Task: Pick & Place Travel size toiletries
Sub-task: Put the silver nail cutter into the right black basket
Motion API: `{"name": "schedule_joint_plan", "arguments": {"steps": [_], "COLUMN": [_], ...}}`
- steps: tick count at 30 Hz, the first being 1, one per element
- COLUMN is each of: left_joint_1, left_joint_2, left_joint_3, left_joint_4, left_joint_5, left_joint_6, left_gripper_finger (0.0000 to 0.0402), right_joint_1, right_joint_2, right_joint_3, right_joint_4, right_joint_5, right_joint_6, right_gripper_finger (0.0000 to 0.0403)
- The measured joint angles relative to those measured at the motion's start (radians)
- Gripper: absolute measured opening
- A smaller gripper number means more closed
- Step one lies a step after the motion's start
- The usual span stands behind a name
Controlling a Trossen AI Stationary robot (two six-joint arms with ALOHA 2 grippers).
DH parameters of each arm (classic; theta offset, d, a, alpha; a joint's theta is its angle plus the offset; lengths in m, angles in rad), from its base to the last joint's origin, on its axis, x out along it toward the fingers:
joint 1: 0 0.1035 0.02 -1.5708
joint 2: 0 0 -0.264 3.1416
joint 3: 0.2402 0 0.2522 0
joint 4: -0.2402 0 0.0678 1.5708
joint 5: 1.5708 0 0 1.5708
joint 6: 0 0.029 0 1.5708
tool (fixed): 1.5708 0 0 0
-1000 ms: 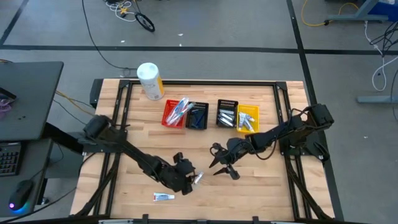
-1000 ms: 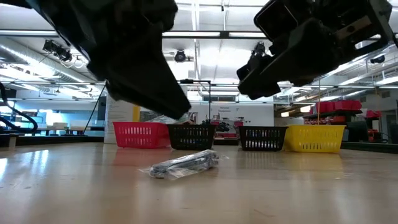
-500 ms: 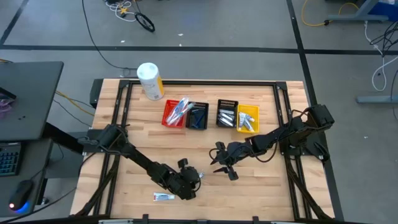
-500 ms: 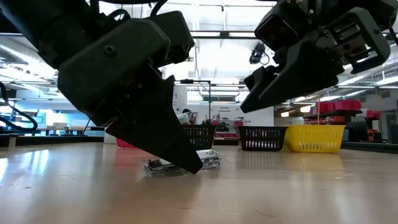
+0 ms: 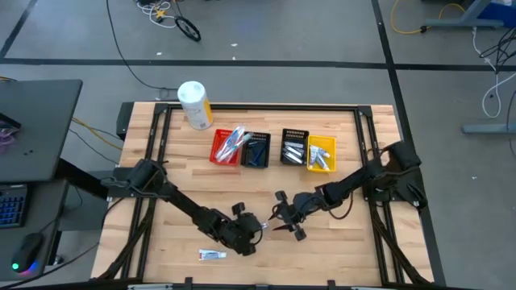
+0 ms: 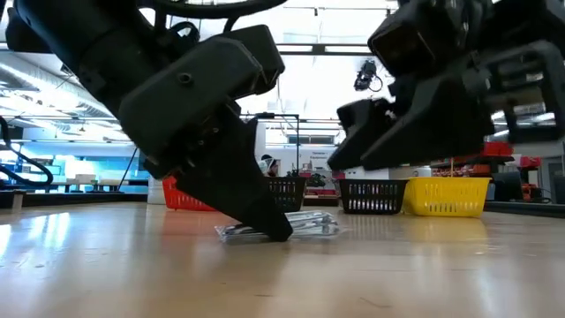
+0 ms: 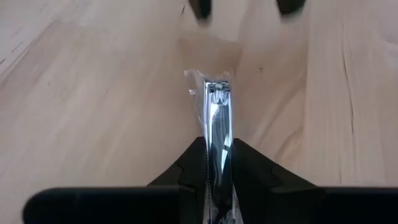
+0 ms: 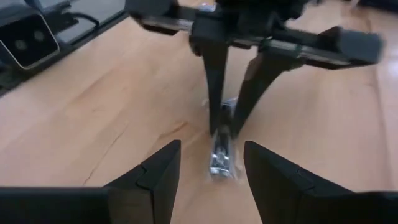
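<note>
Now my left hand (image 7: 219, 171) has closed its fingers on the wrapped nail clipper (image 7: 217, 118), which a second ago lay free on the desk (image 5: 193, 169). The clipper is grasped but not yet lifted. My right hand (image 5: 284, 225), fingers apart, hovers just beside it.

We can read no text, label, brand, number or sign in any view; the far wall markings in the low view are too small to make out.

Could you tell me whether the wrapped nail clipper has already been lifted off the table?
No, the nail clipper lies flat on the wooden table, with the left hand closed around it.
</note>
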State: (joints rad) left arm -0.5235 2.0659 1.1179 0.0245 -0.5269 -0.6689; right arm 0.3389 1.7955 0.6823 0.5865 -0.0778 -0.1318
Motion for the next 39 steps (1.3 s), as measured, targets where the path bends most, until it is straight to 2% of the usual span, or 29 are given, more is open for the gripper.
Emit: {"name": "schedule_joint_plan", "arguments": {"steps": [3, 7, 21, 28, 33, 39], "left_joint_1": [0.003, 0.004, 0.042, 0.055, 0.055, 0.055], "left_joint_2": [0.001, 0.003, 0.008, 0.008, 0.008, 0.006], "left_joint_3": [0.000, -0.002, -0.005, -0.005, -0.004, -0.003], "left_joint_4": [0.021, 0.058, 0.143, 0.148, 0.150, 0.151], "left_joint_5": [-0.004, -0.015, -0.028, -0.027, -0.029, -0.029], "left_joint_6": [0.011, 0.042, 0.094, 0.092, 0.097, 0.098], "left_gripper_finger": [0.0064, 0.0072, 0.0071, 0.0070, 0.0074, 0.0074], "right_joint_1": [0.007, 0.007, 0.006, 0.007, 0.007, 0.007], "right_joint_2": [0.065, 0.106, 0.112, 0.112, 0.112, 0.112], "right_joint_3": [0.000, 0.000, 0.001, 0.001, 0.001, 0.001], "right_joint_4": [0.091, 0.102, 0.075, 0.053, 0.045, 0.046], "right_joint_5": [0.047, 0.103, 0.104, 0.174, 0.179, 0.178], "right_joint_6": [-0.007, -0.005, 0.022, 0.019, 0.021, 0.021], "right_gripper_finger": [0.0186, 0.0186, 0.0182, 0.0131, 0.0092, 0.0074]}}
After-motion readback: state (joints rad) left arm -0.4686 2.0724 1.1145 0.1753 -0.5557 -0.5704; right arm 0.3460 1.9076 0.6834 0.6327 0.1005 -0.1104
